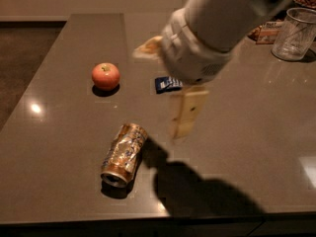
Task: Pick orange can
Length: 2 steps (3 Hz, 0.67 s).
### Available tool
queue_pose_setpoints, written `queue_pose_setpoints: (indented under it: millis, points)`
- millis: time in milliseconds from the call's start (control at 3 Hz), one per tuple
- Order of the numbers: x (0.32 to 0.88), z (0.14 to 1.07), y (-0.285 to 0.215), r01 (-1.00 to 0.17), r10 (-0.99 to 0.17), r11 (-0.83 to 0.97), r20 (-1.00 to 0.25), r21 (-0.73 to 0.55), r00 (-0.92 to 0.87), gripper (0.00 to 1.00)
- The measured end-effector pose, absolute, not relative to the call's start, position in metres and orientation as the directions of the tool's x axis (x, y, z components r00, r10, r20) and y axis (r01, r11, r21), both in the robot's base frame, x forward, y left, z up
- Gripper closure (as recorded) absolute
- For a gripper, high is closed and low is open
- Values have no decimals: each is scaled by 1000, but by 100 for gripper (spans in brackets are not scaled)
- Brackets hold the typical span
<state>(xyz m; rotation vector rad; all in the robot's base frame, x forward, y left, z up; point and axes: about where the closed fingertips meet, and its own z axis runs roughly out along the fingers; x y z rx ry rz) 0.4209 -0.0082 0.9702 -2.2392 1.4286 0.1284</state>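
Note:
The orange can (124, 153) lies on its side on the dark table (59, 132), near the front edge, with its open end toward me. My gripper (160, 92) hangs above the table, up and to the right of the can and apart from it. Its two pale fingers (186, 113) are spread wide, with nothing between them. The arm reaches in from the upper right and casts a large shadow just right of the can.
A red-orange apple (105, 76) sits at the left middle. A small dark blue snack packet (166, 84) lies behind the gripper, partly hidden. A clear glass (296, 33) and snack packs (269, 32) stand at the back right. The table's front edge is just below the can.

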Motion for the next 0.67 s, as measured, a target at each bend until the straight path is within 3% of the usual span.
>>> queue_pose_setpoints:
  millis: [667]
  points:
    - [392,929,49,-685,-686,-644,-139,-340,714,0]
